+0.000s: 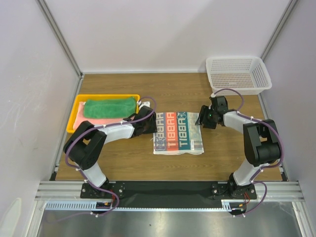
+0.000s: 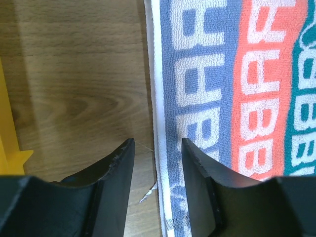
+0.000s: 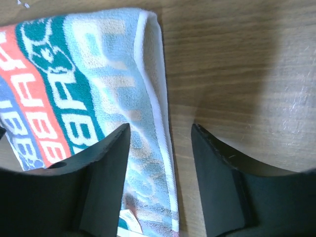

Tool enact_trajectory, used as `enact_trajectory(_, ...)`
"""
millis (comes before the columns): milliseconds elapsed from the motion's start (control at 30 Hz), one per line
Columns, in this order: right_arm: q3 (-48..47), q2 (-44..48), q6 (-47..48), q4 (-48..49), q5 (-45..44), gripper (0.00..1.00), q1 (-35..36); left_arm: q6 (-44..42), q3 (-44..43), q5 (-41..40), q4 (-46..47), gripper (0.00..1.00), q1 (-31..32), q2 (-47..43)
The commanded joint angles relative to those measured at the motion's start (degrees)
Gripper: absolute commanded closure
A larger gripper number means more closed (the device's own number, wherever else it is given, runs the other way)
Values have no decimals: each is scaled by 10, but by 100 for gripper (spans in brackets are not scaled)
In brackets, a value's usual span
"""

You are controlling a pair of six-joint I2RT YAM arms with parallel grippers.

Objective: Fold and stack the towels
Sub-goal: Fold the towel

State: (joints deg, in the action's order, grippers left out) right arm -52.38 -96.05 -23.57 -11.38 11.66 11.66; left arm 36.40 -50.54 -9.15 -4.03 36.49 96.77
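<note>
While the patterned towel (image 1: 177, 132) is lying folded flat at the middle of the table (image 1: 222, 158), the left gripper (image 2: 157, 142) is hanging spread open astride its left hem; the right gripper (image 3: 160, 127) is hanging open astride its right hem; neither is gripping anything; the green towel (image 1: 109, 107) is resting on the pink towel (image 1: 94, 121) inside the tray (image 1: 74, 114) at the left; the basket (image 1: 238, 74) is sitting at the far right corner.

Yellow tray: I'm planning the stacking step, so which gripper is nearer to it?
Left. The left gripper sits just off the right end of the yellow tray; the right gripper is across the patterned towel from it.
</note>
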Motion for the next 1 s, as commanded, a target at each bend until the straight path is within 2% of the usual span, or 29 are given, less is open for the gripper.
enact_trajectory(0, 11, 22, 1, -3, 6, 44, -1, 31, 1, -19, 21, 53, 7, -1)
enact_trajectory(433, 51, 40, -9, -3, 9, 46, 2, 51, 29, -19, 17, 53, 23, -11)
enact_trajectory(533, 52, 32, -10, 0, 6, 47, 3, 55, 31, -18, 25, 58, 24, 0)
enact_trajectory(633, 52, 26, -10, 6, 8, 49, 6, 59, 33, -17, 26, 65, 23, 3)
enact_trajectory(767, 47, 14, -10, 5, 8, 57, 8, 65, 37, -25, 22, 88, 23, 2)
enact_trajectory(900, 47, 18, -13, 3, 13, 60, 12, 63, 41, -25, 25, 99, 23, 1)
enact_trajectory(967, 52, 27, -16, -1, 12, 60, 13, 61, 41, -25, 28, 100, 23, 5)
